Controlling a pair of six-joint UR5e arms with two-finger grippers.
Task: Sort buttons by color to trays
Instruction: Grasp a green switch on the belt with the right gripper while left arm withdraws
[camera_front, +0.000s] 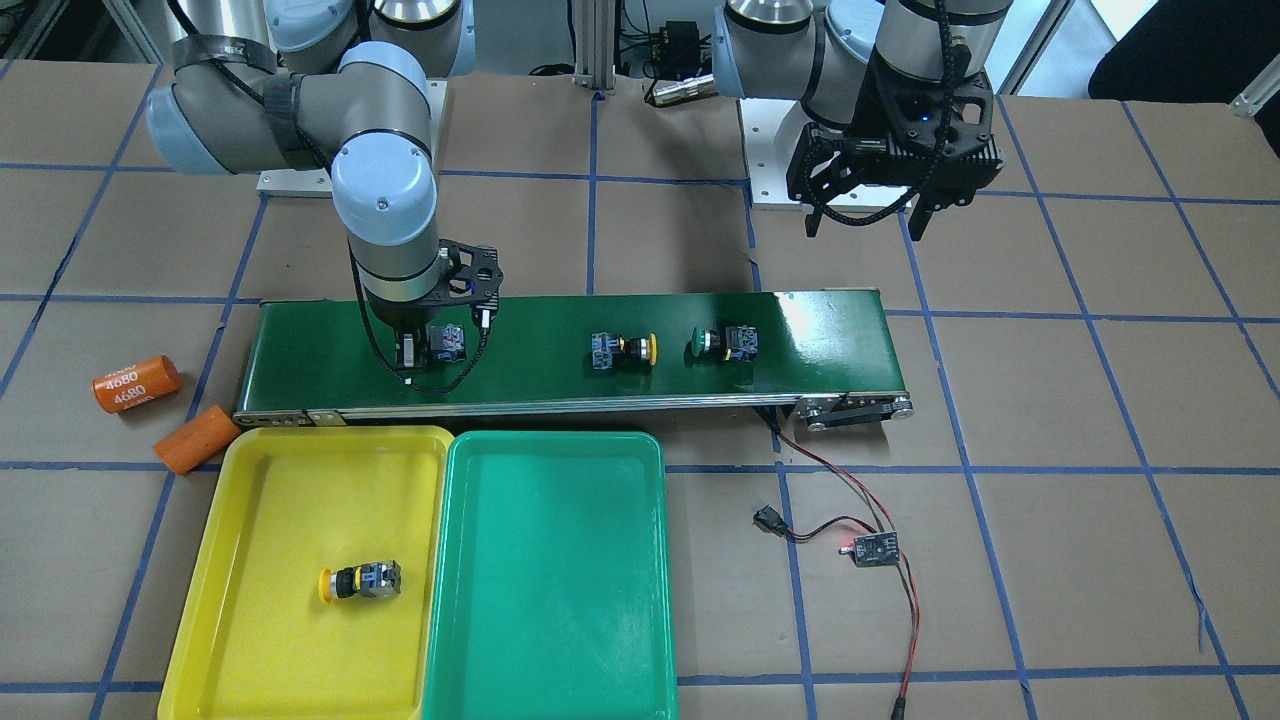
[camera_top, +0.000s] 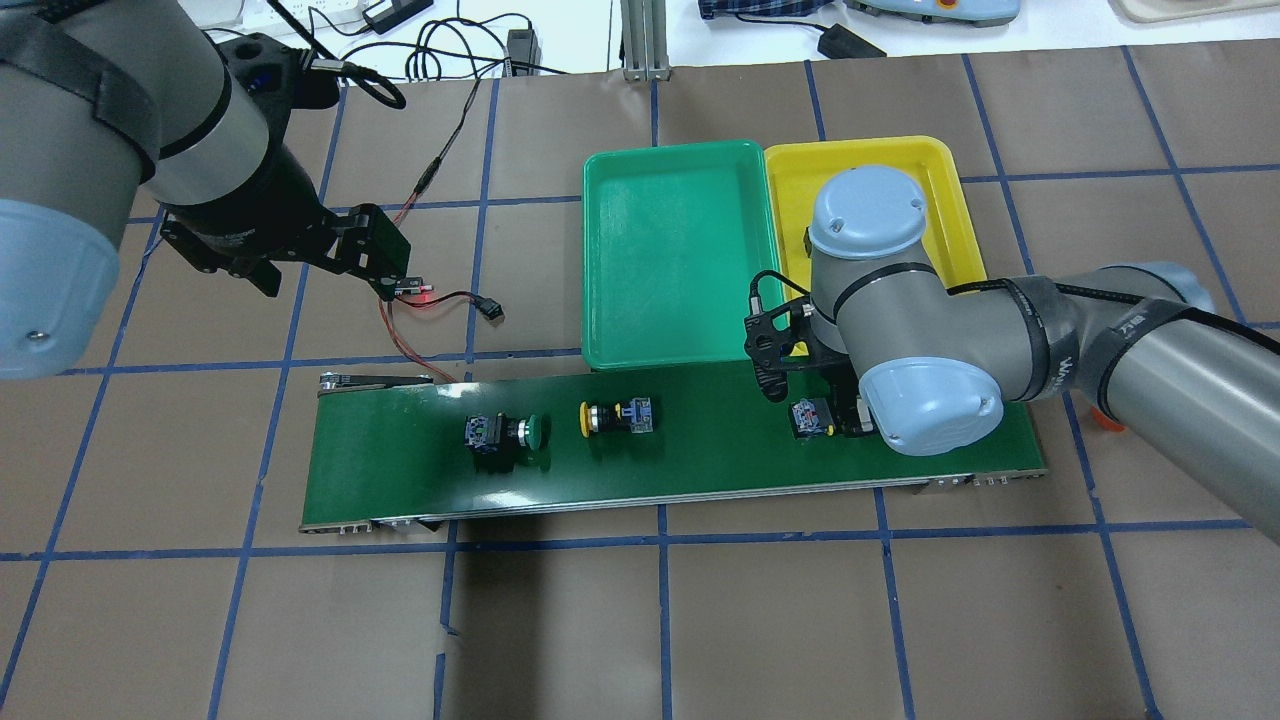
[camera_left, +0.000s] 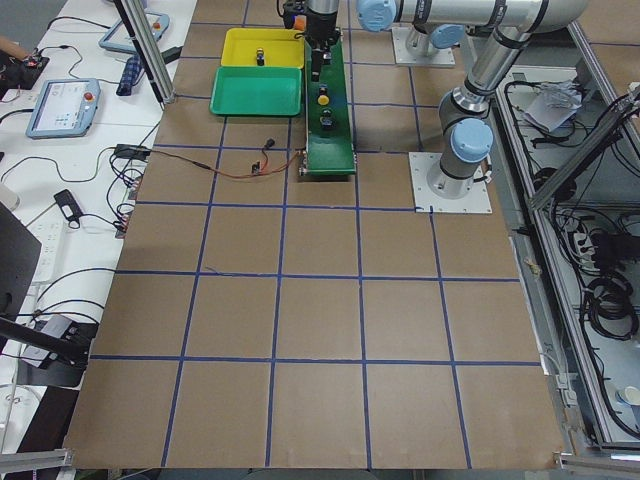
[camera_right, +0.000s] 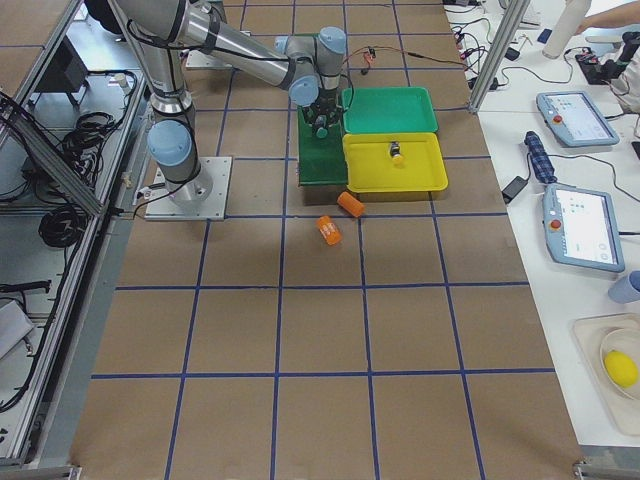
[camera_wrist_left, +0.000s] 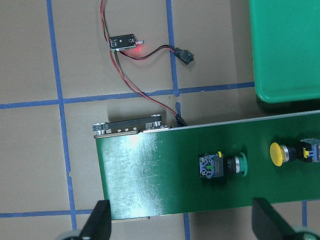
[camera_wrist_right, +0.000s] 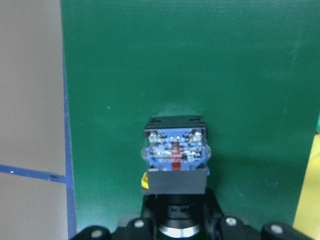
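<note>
My right gripper (camera_front: 425, 352) is down on the belt's end near the trays, shut on the black collar of a button (camera_wrist_right: 175, 159). That button's grey-blue block (camera_top: 812, 418) points away from the fingers, its cap is hidden, and a yellow speck shows at its side. A yellow button (camera_front: 623, 350) and a green button (camera_front: 722, 342) lie mid-belt. Another yellow button (camera_front: 360, 581) lies in the yellow tray (camera_front: 260, 470). The green tray (camera_front: 550, 610) beside it holds nothing. My left gripper (camera_wrist_left: 182, 222) hangs open, high above the belt's other end.
The long dark green conveyor belt (camera_front: 820, 330) runs across the table. Two orange cylinders (camera_front: 137, 384) (camera_front: 195, 439) lie off the belt's end beside the yellow tray. A small circuit board (camera_front: 870, 548) with red and black wires lies near the belt's motor end.
</note>
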